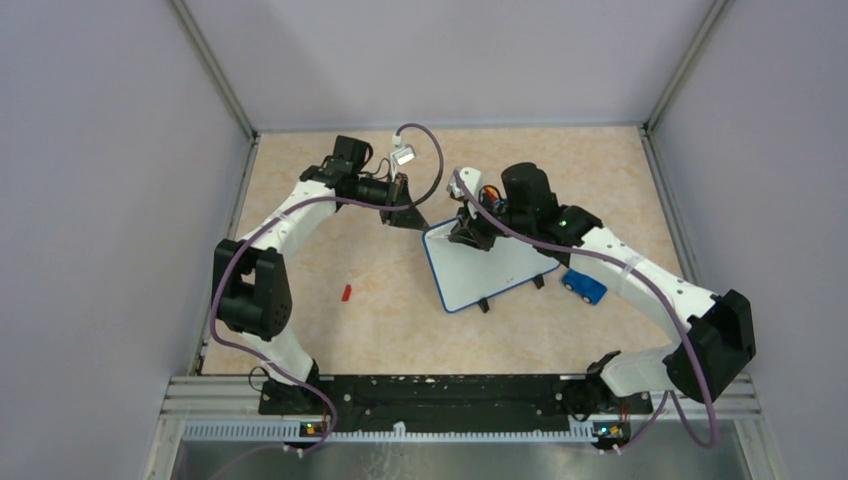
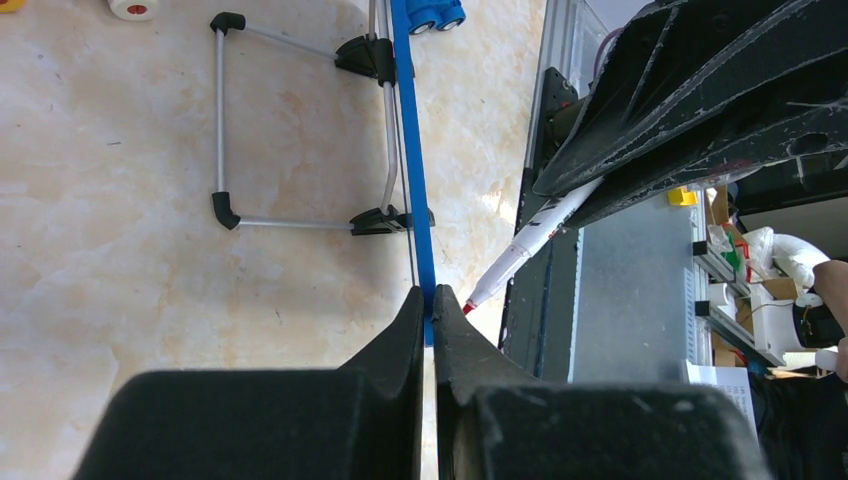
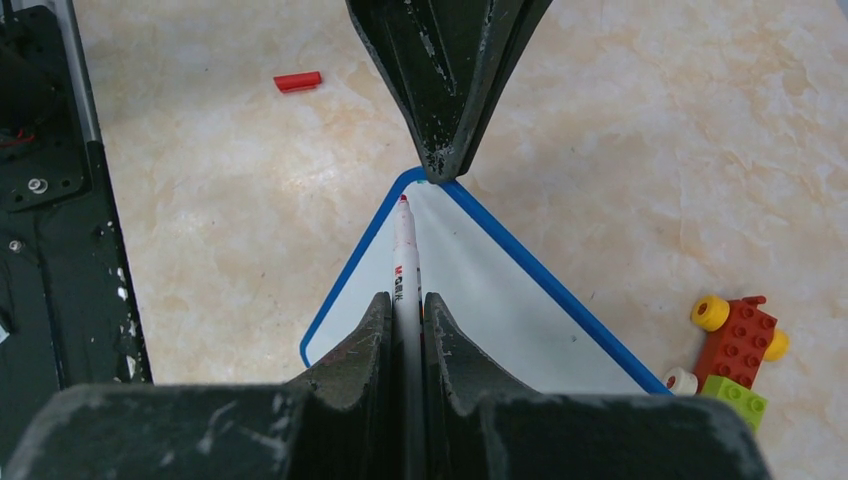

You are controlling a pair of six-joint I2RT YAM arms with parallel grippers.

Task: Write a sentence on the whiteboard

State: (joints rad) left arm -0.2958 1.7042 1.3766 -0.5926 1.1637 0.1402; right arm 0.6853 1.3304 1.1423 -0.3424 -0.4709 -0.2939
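The whiteboard [image 1: 490,272], white with a blue rim, stands tilted on its black feet at mid table. My left gripper [image 1: 417,221] is shut on its far-left corner; in the left wrist view the jaws [image 2: 430,296] pinch the blue rim [image 2: 409,150] edge-on. My right gripper [image 3: 405,300] is shut on a white marker [image 3: 404,255]. The marker's red tip [image 3: 403,200] is at the board's face [image 3: 480,290], just below the held corner. The marker [image 2: 528,240] also shows in the left wrist view. No sentence is in view on the white face.
A red marker cap [image 1: 346,293] lies on the table left of the board. A blue toy car [image 1: 583,287] sits by its right edge, under my right arm. A brick toy with yellow wheels [image 3: 735,345] lies beside the board. Grey walls enclose the table.
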